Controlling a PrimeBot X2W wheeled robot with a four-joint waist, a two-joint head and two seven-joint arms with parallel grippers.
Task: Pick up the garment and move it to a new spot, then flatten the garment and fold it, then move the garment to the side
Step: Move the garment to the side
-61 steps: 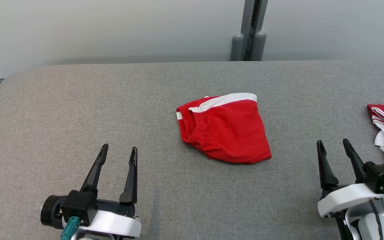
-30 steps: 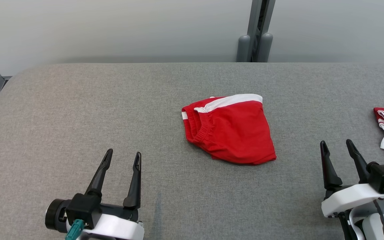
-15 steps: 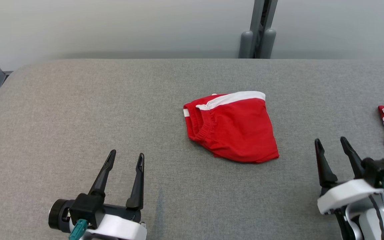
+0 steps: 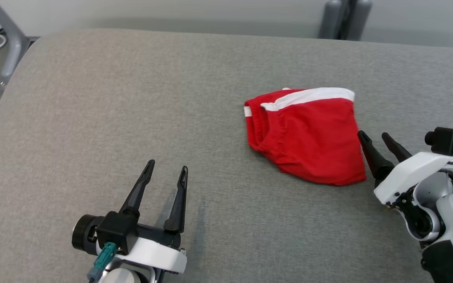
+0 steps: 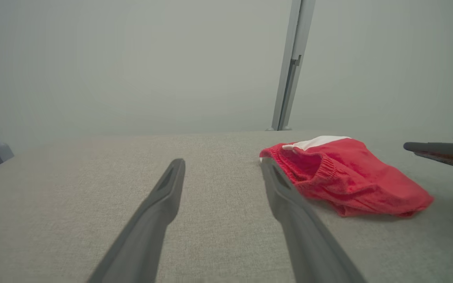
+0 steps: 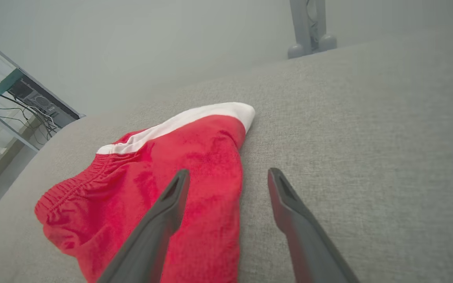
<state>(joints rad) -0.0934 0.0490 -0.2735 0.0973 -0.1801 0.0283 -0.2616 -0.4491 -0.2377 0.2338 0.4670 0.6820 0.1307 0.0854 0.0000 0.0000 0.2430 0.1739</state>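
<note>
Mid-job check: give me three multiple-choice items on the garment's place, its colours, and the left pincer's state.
1. Where is the garment on the grey surface?
A) right by the right pincer
B) at the far left corner
C) hanging off the edge
2. Its colours?
A) blue and white
B) red and white
C) all black
3. The left pincer is:
A) shut on the garment
B) shut, empty
C) open, empty
1 A: the right pincer's tips reach its right edge.
2 B: red cloth, white band.
3 C: fingers apart over bare surface.
</note>
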